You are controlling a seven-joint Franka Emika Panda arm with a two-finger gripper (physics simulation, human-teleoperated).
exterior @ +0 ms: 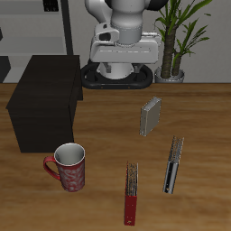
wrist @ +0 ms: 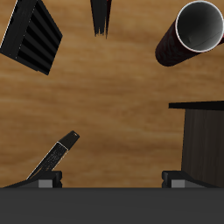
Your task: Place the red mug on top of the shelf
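Even, soft simulator lighting, moderately bright, without glare. The shelf (exterior: 43, 101) and red mug (exterior: 70, 167) cast no visible shadows; both renders are low-resolution

No readable text, label or number anywhere

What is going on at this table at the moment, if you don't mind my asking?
A simulated Franka arm is set to put the red mug on top of the shelf, but nothing is held yet. The mug stands upright on the table near the front edge, just in front of the shelf. The gripper hangs above the table, well clear of the mug. Three books lie nearby.
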